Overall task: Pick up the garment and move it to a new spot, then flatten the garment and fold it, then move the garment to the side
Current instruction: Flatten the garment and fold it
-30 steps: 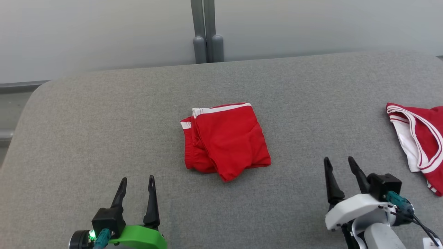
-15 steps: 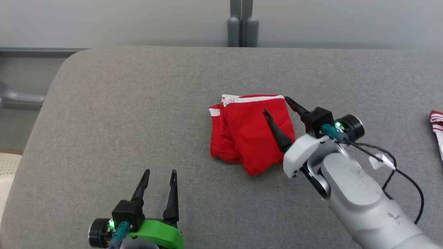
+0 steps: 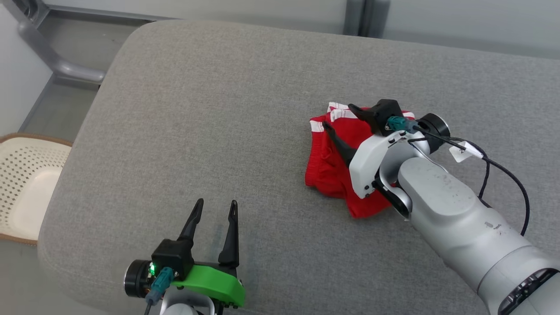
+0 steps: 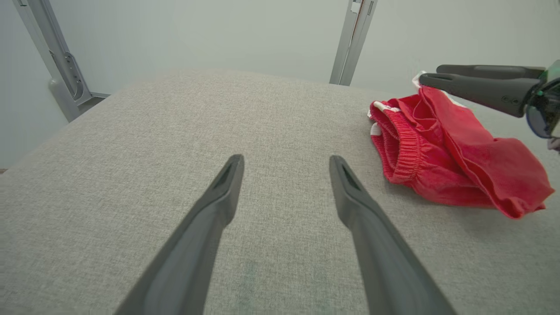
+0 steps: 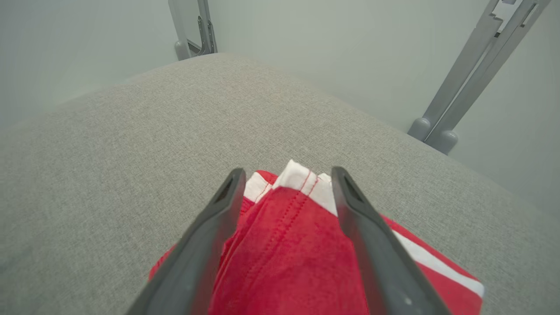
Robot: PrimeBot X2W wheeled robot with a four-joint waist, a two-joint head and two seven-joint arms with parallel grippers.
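The garment (image 3: 330, 173), red shorts with white trim, lies folded on the grey padded table (image 3: 197, 109). My right gripper (image 3: 337, 116) is open and held low over the garment's far left corner, its two fingers astride the white-trimmed edge. In the right wrist view the red cloth (image 5: 284, 245) fills the gap between the open right gripper (image 5: 287, 173). My left gripper (image 3: 217, 203) is open and empty near the table's front edge, well left of the garment. The left wrist view shows the left gripper (image 4: 286, 159) over bare table, the garment (image 4: 442, 162) to its right, and the right gripper's fingers (image 4: 477, 85) above it.
A cream perforated basket (image 3: 26, 183) sits below the table's left edge. A grey metal post (image 3: 363, 17) stands behind the table's far edge. The table's rounded left corner (image 3: 131, 39) is close to the bare cloth on the left.
The head camera has turned, shifting the whole picture. My right arm has reached from the lower right out over the garment, still open. The left gripper has stayed put.
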